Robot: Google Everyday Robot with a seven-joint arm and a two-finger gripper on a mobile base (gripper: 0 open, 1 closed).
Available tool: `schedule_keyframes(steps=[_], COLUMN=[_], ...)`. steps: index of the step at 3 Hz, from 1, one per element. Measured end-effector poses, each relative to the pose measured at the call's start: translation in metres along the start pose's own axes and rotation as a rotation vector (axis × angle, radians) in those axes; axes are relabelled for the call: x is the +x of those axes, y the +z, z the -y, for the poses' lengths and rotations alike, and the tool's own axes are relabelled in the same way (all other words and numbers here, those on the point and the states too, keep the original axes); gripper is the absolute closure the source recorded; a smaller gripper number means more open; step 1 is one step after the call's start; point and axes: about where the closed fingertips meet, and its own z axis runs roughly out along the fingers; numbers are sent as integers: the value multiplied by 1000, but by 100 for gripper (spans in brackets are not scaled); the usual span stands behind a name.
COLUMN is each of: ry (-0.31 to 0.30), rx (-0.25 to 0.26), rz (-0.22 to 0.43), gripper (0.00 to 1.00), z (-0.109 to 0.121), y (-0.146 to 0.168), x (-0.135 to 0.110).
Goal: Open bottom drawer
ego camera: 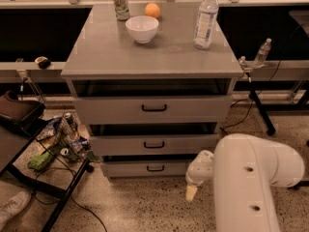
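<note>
Cabinet (145, 57): grey, three drawers stacked. Its top carries items, none bearing on the job.
Arm (251, 178): white, bulky, lower right of view and low over the floor (145, 207). Fwd end points left toward the cabinet base.
Bottom drawer (125, 169): lowest of the three, slimmest front, just above the floor and under the middle drawer (120, 145). Front is not pulled out; dark gap above it. Task not yet done.
Top items: water bottle (205, 18), bowl (142, 29), can (121, 4), orange (152, 10). All are well apart from the work area.
Gripper (191, 192): at the arm's tip, low, in front of the bottom drawer's right end, near the cabinet's lower right corner but apart from it. Tip points down at the floor. How far open: cannot tell. Nothing seen held.
Handle (155, 168): small black bar at centre of the bottom front. Gripper is off to its right, no contact.
Step in hand (judgement): approach phase, gripper not at the handle.
Next move (judgement): bring gripper left to handle ht, turn it toward the front, close round the bar, then pull straight out from the cabinet. Little room above the floor and a small bar, so alignment needs care.
</note>
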Motion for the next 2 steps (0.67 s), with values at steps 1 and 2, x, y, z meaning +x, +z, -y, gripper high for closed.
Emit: schedule_keyframes(steps=[1,2], ry=[-19,-57], rx=[17,23], rz=[-17,-46], gripper=[0,0], z=[25,49], y=[26,43], x=[-14,-25])
